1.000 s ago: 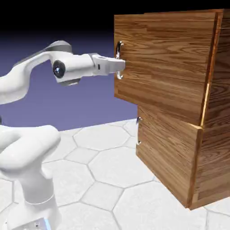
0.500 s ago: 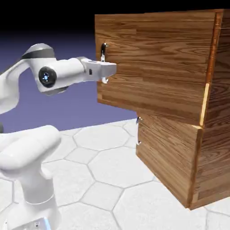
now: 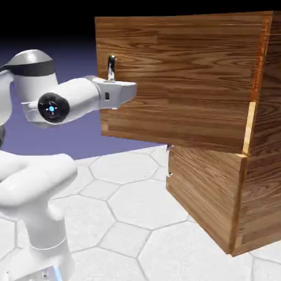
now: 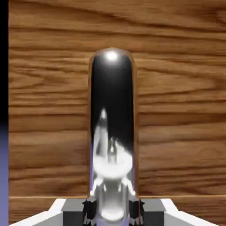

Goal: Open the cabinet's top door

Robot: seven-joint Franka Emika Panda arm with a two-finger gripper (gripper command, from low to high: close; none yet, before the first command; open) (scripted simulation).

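Note:
The cabinet (image 3: pixel 262 170) of reddish-brown wood stands at the exterior view's right. Its top door (image 3: pixel 181 82) stands pulled out well to the left of the lower panel. The door's silver bar handle (image 3: pixel 111 67) runs along its left edge, and my gripper (image 3: pixel 129 91) is shut on it, reaching in level from the left. In the hand view the handle (image 4: pixel 112 110) rises as a dark shiny bar between my fingertips (image 4: pixel 88 210), with the door's wood (image 4: pixel 181 110) filling the picture behind it.
The lower door (image 3: pixel 203 192) is flush with the cabinet, and its short handle (image 3: pixel 169 162) is at its left edge. My arm's base (image 3: pixel 44 219) stands at the lower left on a white hexagon-tiled floor (image 3: pixel 131 208).
The top door has come out further toward the exterior view's left, and my gripper has gone back with it, still clamped on the handle. My arm has folded closer to its base.

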